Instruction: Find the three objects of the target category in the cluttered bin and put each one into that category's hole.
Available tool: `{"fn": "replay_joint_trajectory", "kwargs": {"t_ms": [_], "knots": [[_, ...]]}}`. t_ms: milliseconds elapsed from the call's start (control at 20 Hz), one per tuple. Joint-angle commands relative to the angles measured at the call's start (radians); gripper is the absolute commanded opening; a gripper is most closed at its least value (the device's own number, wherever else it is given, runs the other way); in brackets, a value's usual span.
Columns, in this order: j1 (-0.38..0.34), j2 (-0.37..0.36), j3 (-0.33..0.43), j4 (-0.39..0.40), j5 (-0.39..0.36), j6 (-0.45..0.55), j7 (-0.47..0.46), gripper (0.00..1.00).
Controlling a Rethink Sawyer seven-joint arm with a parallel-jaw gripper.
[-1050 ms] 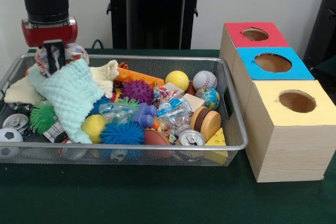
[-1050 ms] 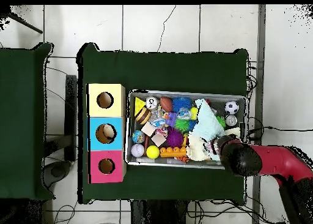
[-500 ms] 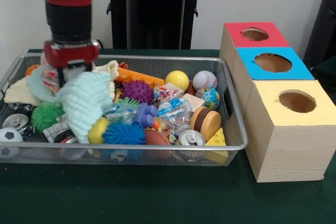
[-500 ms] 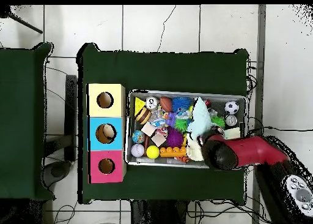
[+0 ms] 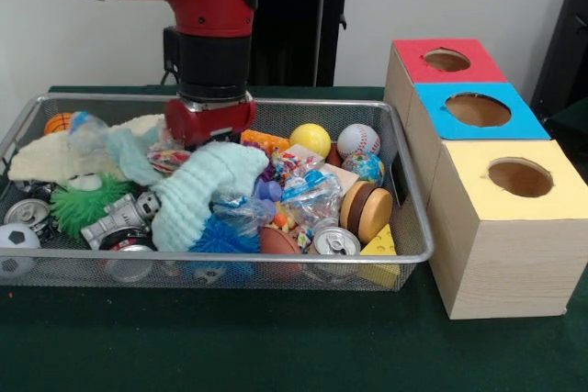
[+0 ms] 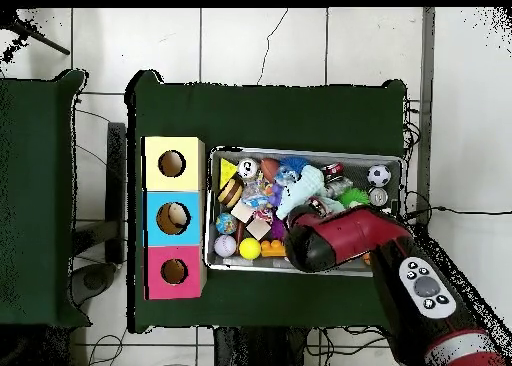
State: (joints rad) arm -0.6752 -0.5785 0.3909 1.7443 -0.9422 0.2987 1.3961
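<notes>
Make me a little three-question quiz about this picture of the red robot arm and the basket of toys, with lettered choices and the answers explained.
1. Where does the yellow box stand in the front view?
A. Nearest the camera in the row
B. Between the red and blue boxes
C. Inside the wire bin

2. How many boxes with a round hole are there?
A. Two
B. Three
C. Five

3. How does the pale green cloth lie?
A. Folded flat on the table
B. Stuffed into a hole
C. Draped over the toys under the arm

Answers: 1 A, it is frontmost, before the blue box and red box. 2 B, one of each colour. 3 C, it hangs over the clutter in the wire bin.
</notes>
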Motion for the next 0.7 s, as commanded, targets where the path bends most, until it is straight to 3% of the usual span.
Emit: {"fn": "replay_joint_trajectory", "kwargs": {"t_ms": [50,350,700], "knots": [[-0.128,-0.119,0.010,0.075,0.063,0.047,0.005,1.00],[-0.101,-0.042,-0.001,-0.025,0.024,0.024,0.027,1.00],[-0.242,-0.160,0.120,0.075,0.117,0.143,-0.154,1.00]]}}
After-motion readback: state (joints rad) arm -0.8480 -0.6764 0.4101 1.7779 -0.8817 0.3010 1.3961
